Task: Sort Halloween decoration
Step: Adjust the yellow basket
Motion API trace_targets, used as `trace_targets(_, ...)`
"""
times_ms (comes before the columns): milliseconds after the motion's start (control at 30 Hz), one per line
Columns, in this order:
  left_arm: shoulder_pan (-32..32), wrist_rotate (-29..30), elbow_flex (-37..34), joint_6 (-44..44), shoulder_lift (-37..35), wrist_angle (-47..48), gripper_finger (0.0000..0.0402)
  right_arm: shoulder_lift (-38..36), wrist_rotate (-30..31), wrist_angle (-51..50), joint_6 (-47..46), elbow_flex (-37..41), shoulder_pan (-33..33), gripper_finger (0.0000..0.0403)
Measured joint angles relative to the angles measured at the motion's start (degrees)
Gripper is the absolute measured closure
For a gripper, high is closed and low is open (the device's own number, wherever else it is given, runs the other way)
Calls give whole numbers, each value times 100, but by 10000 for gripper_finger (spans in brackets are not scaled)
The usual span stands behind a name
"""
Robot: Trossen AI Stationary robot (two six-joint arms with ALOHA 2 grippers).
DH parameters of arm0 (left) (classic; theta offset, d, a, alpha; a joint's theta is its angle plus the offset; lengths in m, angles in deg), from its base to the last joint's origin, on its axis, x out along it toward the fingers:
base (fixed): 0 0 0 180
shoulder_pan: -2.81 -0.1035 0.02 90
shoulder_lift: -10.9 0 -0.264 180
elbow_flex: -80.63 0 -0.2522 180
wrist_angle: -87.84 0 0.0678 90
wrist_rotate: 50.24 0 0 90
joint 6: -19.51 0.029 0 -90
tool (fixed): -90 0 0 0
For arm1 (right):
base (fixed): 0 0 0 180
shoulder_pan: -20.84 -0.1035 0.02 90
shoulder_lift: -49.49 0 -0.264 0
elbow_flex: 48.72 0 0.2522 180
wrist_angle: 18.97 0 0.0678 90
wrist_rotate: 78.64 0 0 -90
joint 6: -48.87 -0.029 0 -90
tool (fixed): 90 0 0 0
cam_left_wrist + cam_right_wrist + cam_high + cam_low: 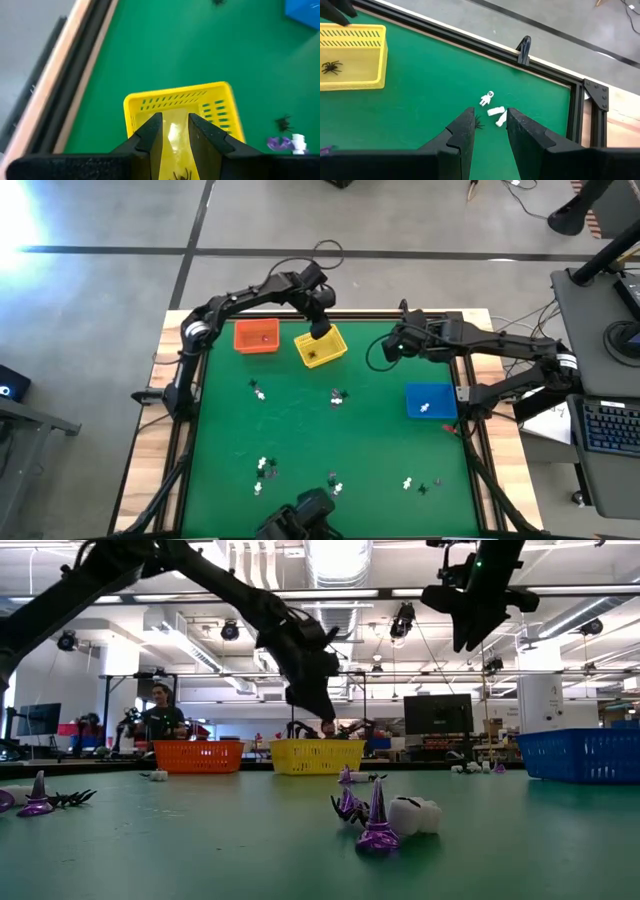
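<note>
Yellow basket (321,348) sits right under your left gripper (320,330), fingers parted and empty. Your right gripper (392,345) hovers open too. Halloween trinkets (262,467) lie scattered across the green mat (300,420).

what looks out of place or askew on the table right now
The yellow basket sits skewed, turned at an angle to the table edge, while the orange basket and blue basket sit square. The left gripper hangs over the yellow one. Trinkets lie scattered in loose clumps on the mat, unsorted. Nothing looks damaged.
</note>
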Motion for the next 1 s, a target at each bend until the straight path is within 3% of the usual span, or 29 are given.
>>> trace_targets(233,-8,-259,410,-337,583,110,326,-2,2,0,9,2,21,296)
trace_targets(533,-38,-337,2108,-126,1528,1538,326,-2,-42,-2,-98,2,21,296)
trace_targets(633,-55,-330,2498,-293,1746,1597,326,-2,-42,-2,-98,2,21,296)
trace_targets(1000,-75,-178,2631,-129,1833,2022,326,-2,-50,-22,-96,4,21,296)
